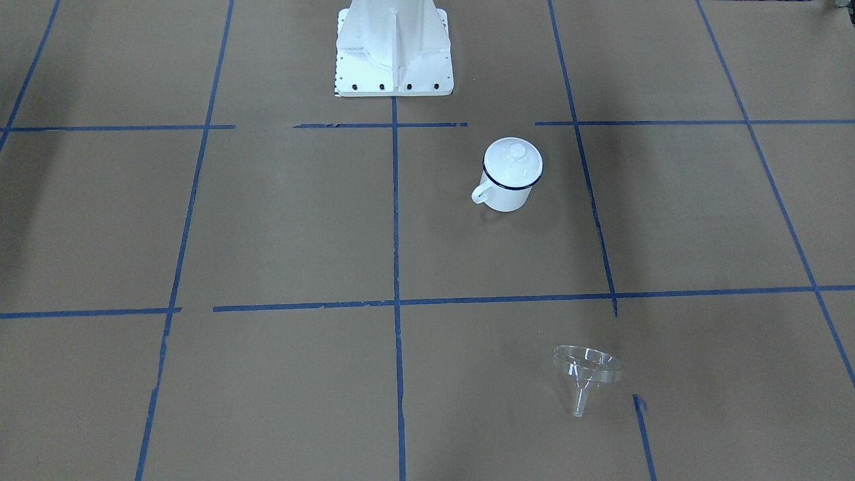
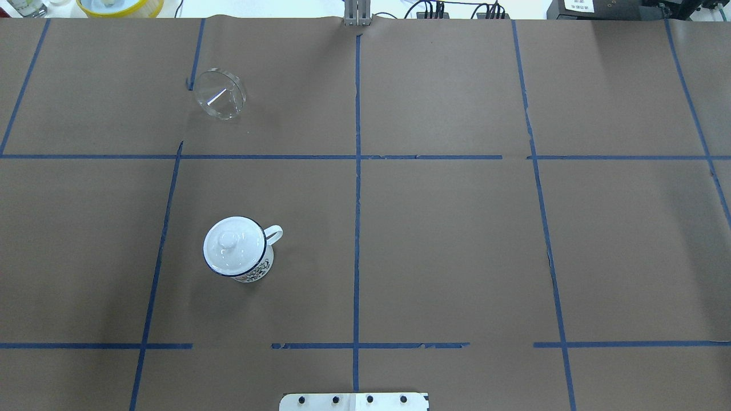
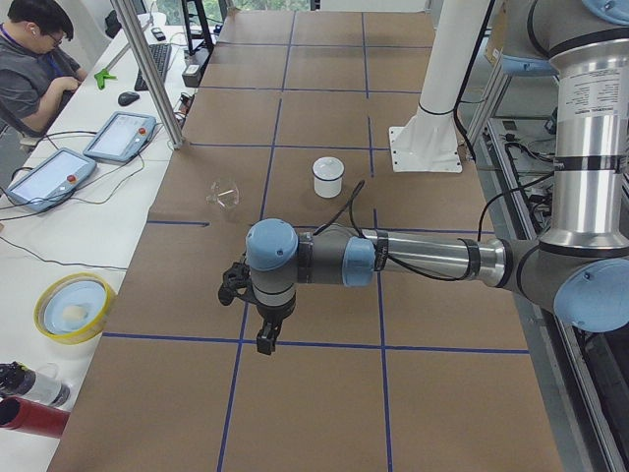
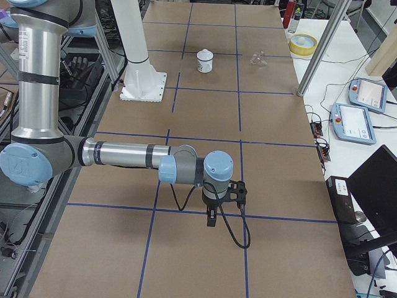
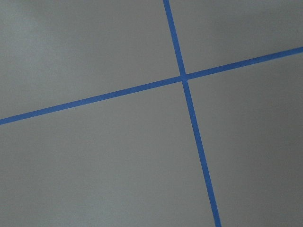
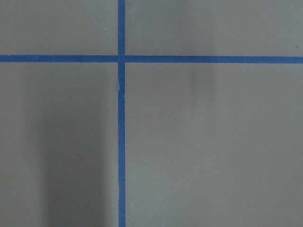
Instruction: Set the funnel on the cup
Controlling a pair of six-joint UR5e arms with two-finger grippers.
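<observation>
The cup (image 1: 505, 194) is a white enamel mug with a dark blue rim, standing upright on the brown table on my left side. A round white knobbed lid (image 1: 513, 160) sits on top of it. The cup also shows in the overhead view (image 2: 251, 268). The clear funnel (image 1: 586, 371) lies tilted on the table farther from my base, also in the overhead view (image 2: 220, 94). My left gripper (image 3: 265, 339) and right gripper (image 4: 211, 218) hang over bare table far from both objects. They show only in the side views, so I cannot tell whether they are open or shut. Both wrist views show only paper and blue tape.
My white base plate (image 1: 394, 50) stands at the table's near edge. Blue tape lines (image 2: 357, 171) grid the brown paper. A metal pole (image 3: 152, 74), teach pendants (image 3: 49, 177), a yellow bowl (image 3: 74, 307) and a seated person (image 3: 34, 49) are beside the table's far side.
</observation>
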